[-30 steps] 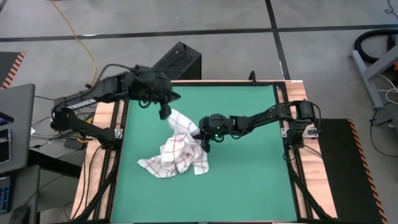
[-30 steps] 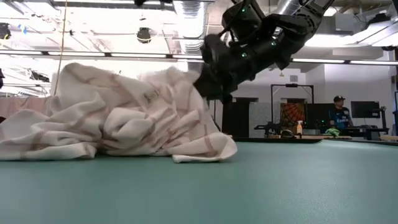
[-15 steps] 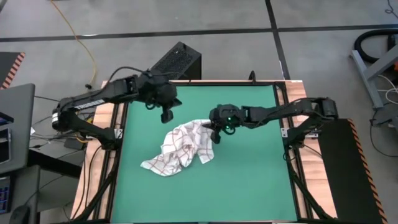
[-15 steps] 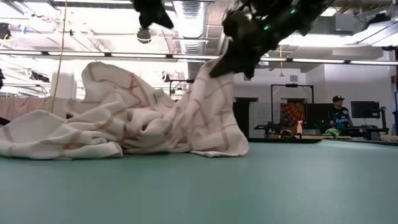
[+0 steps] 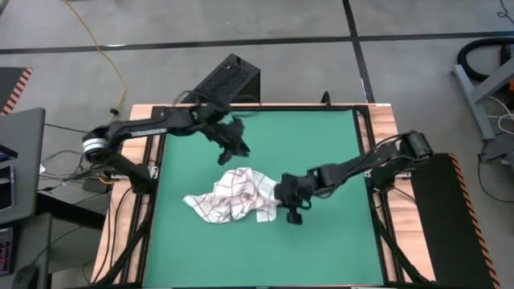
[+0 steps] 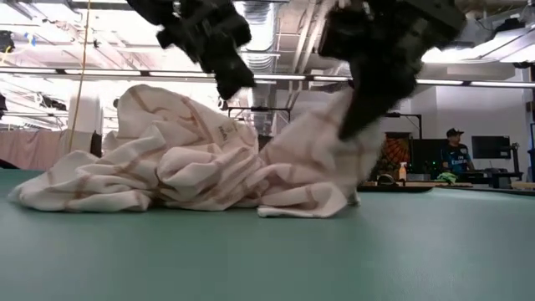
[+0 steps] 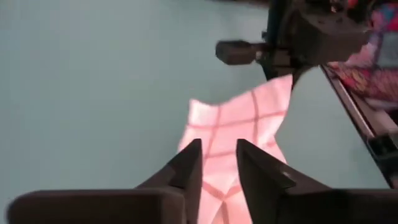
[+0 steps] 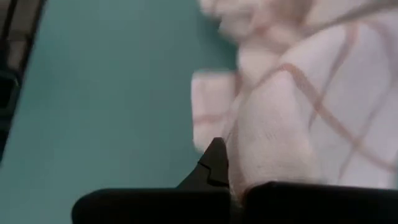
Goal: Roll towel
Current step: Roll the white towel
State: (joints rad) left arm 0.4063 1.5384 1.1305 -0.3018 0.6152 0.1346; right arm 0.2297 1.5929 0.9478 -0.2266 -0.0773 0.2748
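Inspector A: Surface condition?
Inspector B: The desk (image 5: 365, 128) has a wooden rim and carries a green mat (image 5: 321, 249). The towel (image 5: 233, 195), white with a red check, lies crumpled in a heap near the mat's middle.

Inspector A: End effectors?
Inspector B: The right end effector (image 5: 291, 210) sits at the heap's right edge, clenched on a fold of towel; its wrist view shows cloth pinched between the fingers (image 8: 214, 165). The left end effector (image 5: 240, 149) hangs just behind the heap, clear of it. Its fingers (image 7: 189, 165) stand slightly apart with nothing between them.

Inspector A: Surroundings?
Inspector B: Grey floor with dark seams, a yellow cable (image 5: 110, 56), a black perforated box (image 5: 229, 79) behind the desk. In the low view, ceiling ducts (image 6: 267, 21) overhead and a person (image 6: 456, 150) standing far off at the right.
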